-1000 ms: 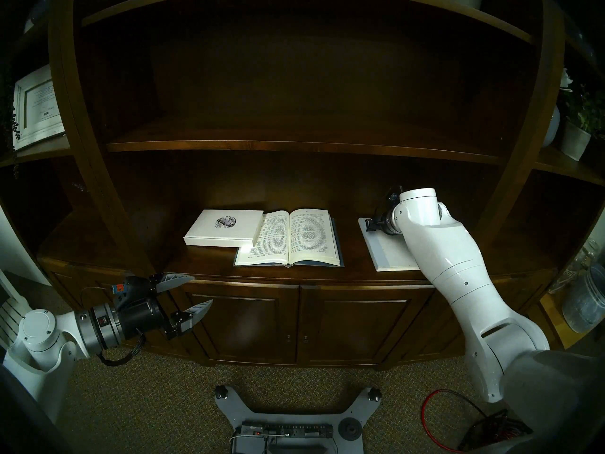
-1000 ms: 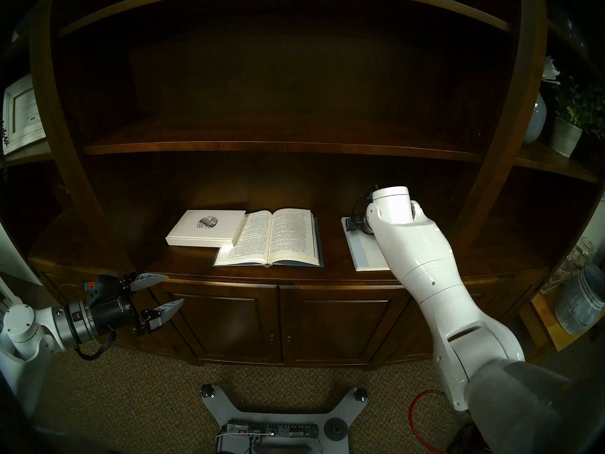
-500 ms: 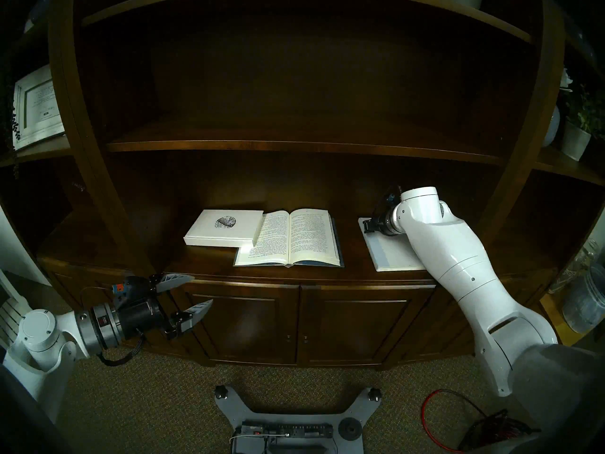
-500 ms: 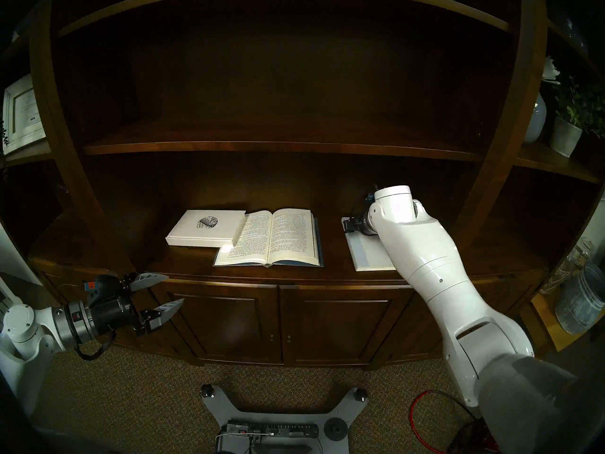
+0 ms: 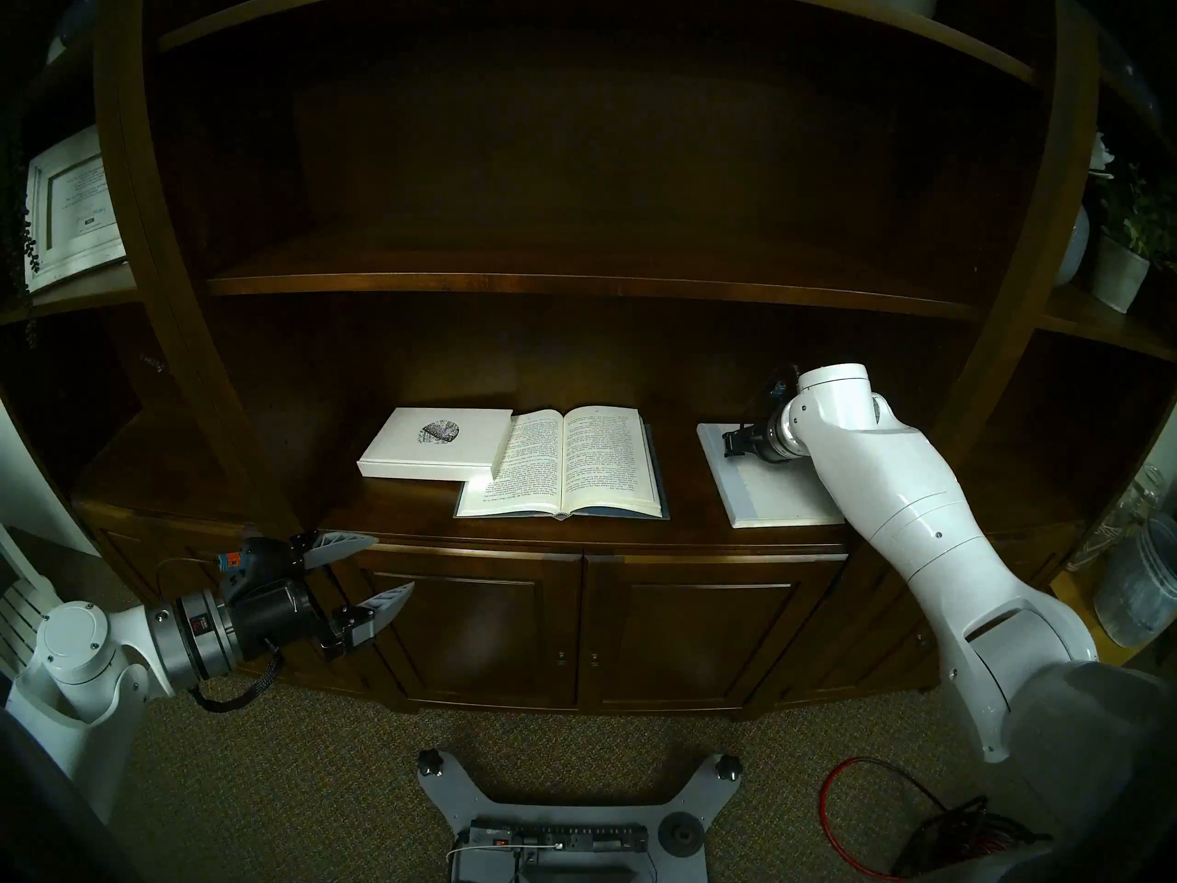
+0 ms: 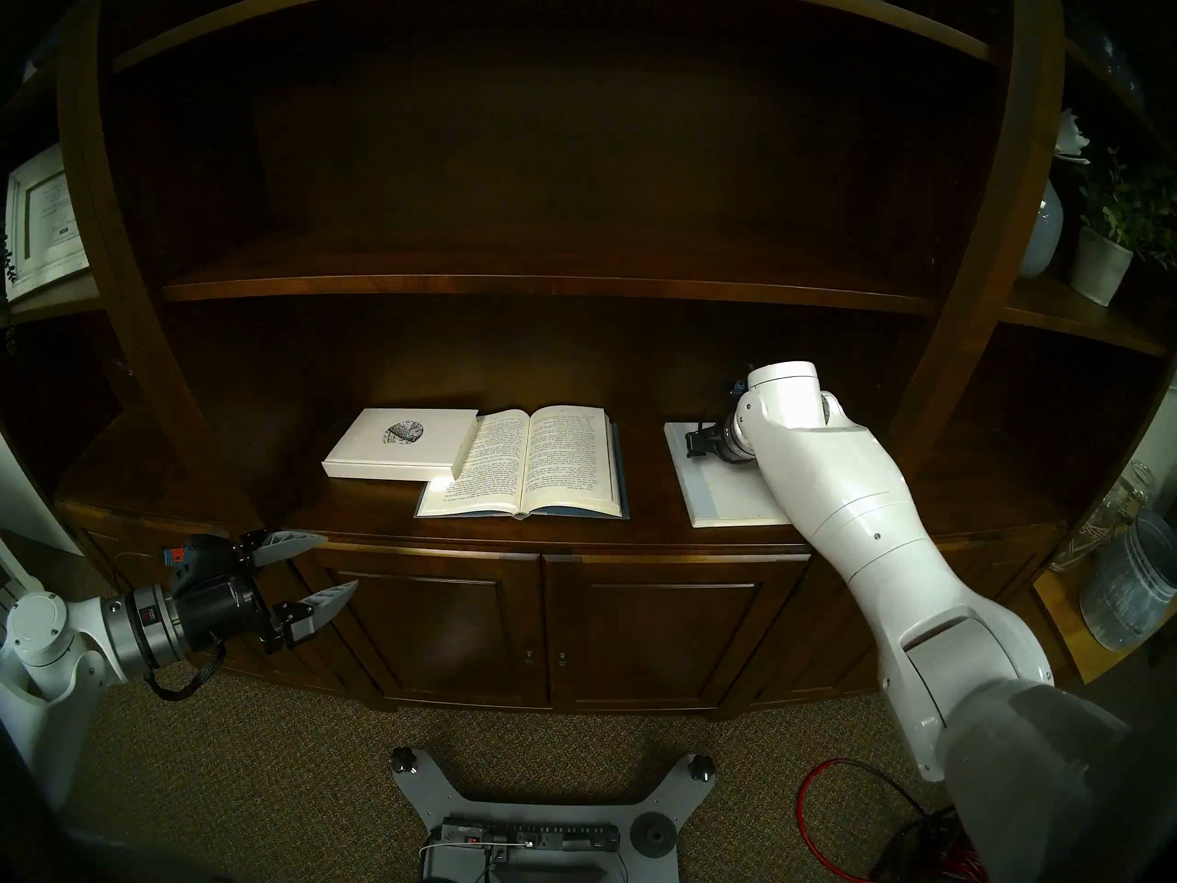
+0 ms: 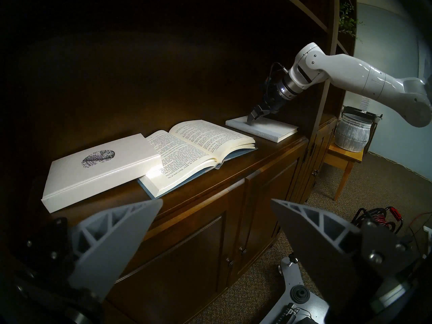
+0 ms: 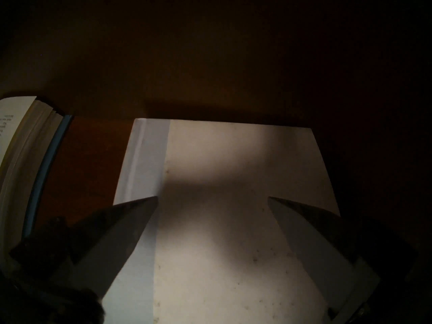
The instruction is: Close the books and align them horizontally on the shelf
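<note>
Three books along the shelf [image 5: 395, 518] front: speckled white book [image 5: 433, 445] overlapping open blue book [image 5: 567, 464] mid-shelf; plain white book [image 5: 764, 493] toward right end, under wide-spread, empty right gripper [image 7: 254, 116], seemingly poised to straighten it. Left gripper [image 5: 376, 573] wide, empty, parked out in front, higher than the shelf top.

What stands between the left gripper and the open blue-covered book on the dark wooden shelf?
Nothing visible does. The left gripper hangs open before the cabinet, higher than the shelf edge, and the blue-covered book lies beyond in plain sight; only the closed white speckled-oval book overlaps its left page.

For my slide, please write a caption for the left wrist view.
Open book between two closed books on the shelf.
</note>
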`<state>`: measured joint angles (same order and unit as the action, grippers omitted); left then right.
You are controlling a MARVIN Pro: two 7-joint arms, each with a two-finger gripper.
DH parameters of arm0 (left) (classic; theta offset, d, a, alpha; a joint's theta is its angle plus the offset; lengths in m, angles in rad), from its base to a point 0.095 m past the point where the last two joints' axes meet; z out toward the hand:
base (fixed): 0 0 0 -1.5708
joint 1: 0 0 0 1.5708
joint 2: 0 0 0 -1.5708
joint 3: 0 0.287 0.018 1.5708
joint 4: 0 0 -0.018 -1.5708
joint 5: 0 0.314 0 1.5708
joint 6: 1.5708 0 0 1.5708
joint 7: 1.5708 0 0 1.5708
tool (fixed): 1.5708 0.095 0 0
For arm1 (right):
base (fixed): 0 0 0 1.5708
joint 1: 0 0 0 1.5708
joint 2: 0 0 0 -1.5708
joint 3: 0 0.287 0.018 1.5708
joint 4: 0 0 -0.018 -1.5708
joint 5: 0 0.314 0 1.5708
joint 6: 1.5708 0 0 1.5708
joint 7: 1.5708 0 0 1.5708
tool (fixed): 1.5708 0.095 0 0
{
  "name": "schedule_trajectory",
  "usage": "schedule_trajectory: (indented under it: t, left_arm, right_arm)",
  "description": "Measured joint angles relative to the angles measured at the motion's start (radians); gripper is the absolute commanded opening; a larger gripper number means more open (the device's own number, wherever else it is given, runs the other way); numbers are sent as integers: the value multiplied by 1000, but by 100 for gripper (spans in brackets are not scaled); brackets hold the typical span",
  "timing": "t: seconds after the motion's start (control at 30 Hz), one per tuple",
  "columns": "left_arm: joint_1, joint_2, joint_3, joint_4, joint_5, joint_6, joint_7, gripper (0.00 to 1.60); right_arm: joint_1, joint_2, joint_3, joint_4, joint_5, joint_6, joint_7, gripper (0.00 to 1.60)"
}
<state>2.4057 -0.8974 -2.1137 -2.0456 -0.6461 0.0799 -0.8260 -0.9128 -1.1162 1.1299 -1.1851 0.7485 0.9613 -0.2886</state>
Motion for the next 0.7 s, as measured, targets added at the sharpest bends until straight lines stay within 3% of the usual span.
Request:
schedule_trajectory:
  t: [0.4, 0.7]
  left_arm:
    - [0, -1, 0, 0, 0, 0, 0, 160]
    - [0, -1, 0, 0, 0, 0, 0, 160]
  right_arm:
    - [77, 40, -88, 80, 68, -1, 85, 160]
    - [76, 115, -195, -9, 146, -4, 163, 160]
